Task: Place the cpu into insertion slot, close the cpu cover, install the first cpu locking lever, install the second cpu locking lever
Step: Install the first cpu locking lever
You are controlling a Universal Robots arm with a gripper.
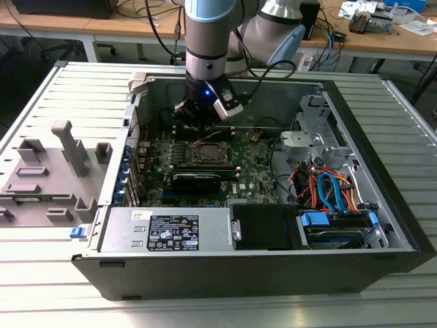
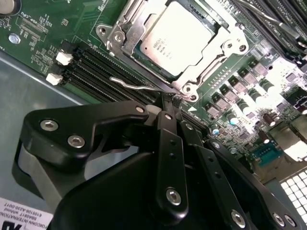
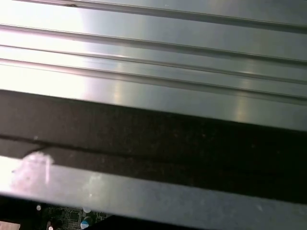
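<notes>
Gripper (image 2: 169,98) fingers look pinched together at the tips, meeting right at a thin wire locking lever (image 2: 132,85) beside the insertion slot (image 2: 125,29). I see the cpu (image 2: 178,37) seated there under the cpu cover (image 2: 215,60)

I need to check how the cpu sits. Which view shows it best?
The second wrist view: the cpu is close, framed by the cpu cover. In the exterior view it is a small distant square below the gripper.
</notes>
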